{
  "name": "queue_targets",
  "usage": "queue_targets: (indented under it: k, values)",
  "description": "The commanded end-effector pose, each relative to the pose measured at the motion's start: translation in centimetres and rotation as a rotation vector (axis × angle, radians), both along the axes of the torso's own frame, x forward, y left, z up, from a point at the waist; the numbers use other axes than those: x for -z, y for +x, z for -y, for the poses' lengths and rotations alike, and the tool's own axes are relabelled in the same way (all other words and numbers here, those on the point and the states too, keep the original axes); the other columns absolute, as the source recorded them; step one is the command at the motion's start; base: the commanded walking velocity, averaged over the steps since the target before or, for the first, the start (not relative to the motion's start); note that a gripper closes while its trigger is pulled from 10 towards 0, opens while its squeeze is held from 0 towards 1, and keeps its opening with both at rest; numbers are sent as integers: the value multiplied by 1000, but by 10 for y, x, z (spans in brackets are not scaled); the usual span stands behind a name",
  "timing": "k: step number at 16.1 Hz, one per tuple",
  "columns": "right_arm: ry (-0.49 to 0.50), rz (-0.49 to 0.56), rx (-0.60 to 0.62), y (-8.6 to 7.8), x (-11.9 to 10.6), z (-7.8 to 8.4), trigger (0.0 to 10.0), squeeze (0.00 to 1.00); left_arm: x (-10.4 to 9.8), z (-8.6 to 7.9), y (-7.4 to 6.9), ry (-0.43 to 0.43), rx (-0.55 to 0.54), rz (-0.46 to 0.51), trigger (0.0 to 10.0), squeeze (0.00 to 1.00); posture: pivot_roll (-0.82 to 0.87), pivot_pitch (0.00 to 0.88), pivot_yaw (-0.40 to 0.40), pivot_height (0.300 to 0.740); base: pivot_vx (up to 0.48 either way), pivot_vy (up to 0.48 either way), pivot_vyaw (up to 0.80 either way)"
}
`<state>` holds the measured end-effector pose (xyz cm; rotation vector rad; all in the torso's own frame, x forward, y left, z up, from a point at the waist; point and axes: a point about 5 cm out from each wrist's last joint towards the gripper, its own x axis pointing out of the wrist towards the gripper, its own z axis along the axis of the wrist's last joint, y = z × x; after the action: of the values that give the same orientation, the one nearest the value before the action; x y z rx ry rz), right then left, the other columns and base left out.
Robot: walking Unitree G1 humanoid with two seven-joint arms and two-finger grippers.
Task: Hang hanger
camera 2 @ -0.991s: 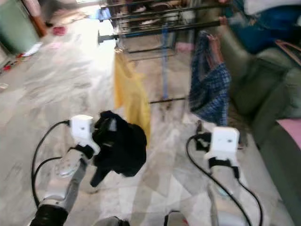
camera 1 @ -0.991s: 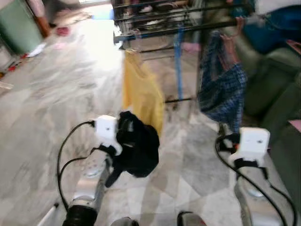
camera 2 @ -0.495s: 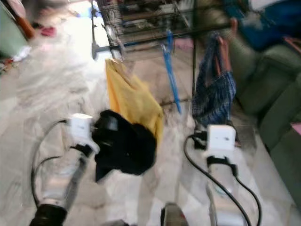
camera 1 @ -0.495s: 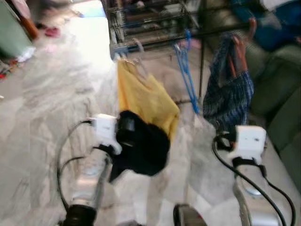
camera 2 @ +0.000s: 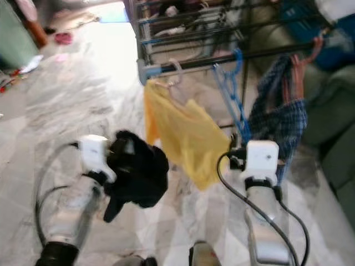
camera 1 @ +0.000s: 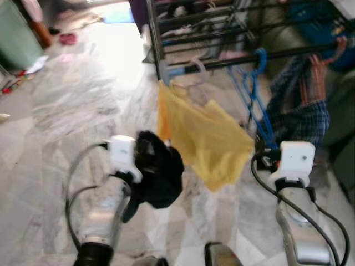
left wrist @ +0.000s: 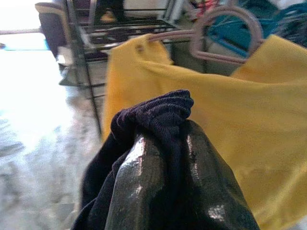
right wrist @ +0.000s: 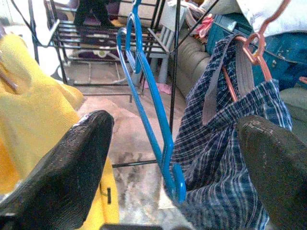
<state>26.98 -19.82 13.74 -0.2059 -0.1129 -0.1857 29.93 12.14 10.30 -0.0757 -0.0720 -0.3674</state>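
At twelve o'clock hangs the rail; left tool, clenched on dark cloth, should rise level, while right tool gapes.

Blue hanger: empty, hooked on rail, dangling slightly tilted between yellow shirt and plaid garment.

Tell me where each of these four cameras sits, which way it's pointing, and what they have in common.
Left eye: on the head, looking down and forward at the clothes rail; both arms show.
Right eye: beside it, same scene; left gripper clamps a black cloth.
Left wrist: along its fingers, facing the yellow shirt.
Right wrist: between the open right gripper fingers, facing the blue hanger and checked shirt.
Shared: all see the yellow shirt.
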Motion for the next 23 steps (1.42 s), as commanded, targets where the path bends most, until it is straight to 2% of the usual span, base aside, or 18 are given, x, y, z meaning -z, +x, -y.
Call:
queue_targets:
  k: [1, 6, 10, 12, 16, 20, 21, 23]
  values:
    - [-7, 1, 21, 2, -3, 5, 10000, 0, -2, -7, -1, 12, -23, 16, 10000, 0, -168, 196, 63, 740, 0, 0, 0]
    - [-69, 20, 78, 16, -19, 24, 10000, 0, -3, 2, -6, 25, 32, 27, 10000, 0, -169, 219, 53, 740, 0, 0, 0]
    - [-66, -52, 100, 32, -20, 36, 10000, 0, -1, 6, -12, 14, 73, 11, 10000, 0, -164, 259, 54, 740, 0, 0, 0]
    - [-75, -115, 81, 48, -23, 45, 10000, 0, -2, 6, -15, 13, 95, 8, 10000, 0, -157, 292, 55, 740, 0, 0, 0]
    - [-96, -175, -9, 80, -34, 44, 10000, 0, -3, 2, -22, 36, 112, -3, 10000, 0, -127, 338, 64, 740, 0, 0, 0]
    - [-49, -206, -64, 99, -42, 44, 10000, 0, -4, -1, -23, 47, 109, -7, 10000, 0, -110, 345, 65, 740, 0, 0, 0]
    - [-64, -218, -95, 109, -51, 45, 10000, 0, -5, -3, -24, 54, 103, -9, 10000, 0, -95, 348, 63, 740, 0, 0, 0]
    - [-88, -230, -118, 117, -58, 47, 10000, 0, -5, -4, -25, 59, 100, -15, 10000, 0, -87, 346, 62, 740, 0, 0, 0]
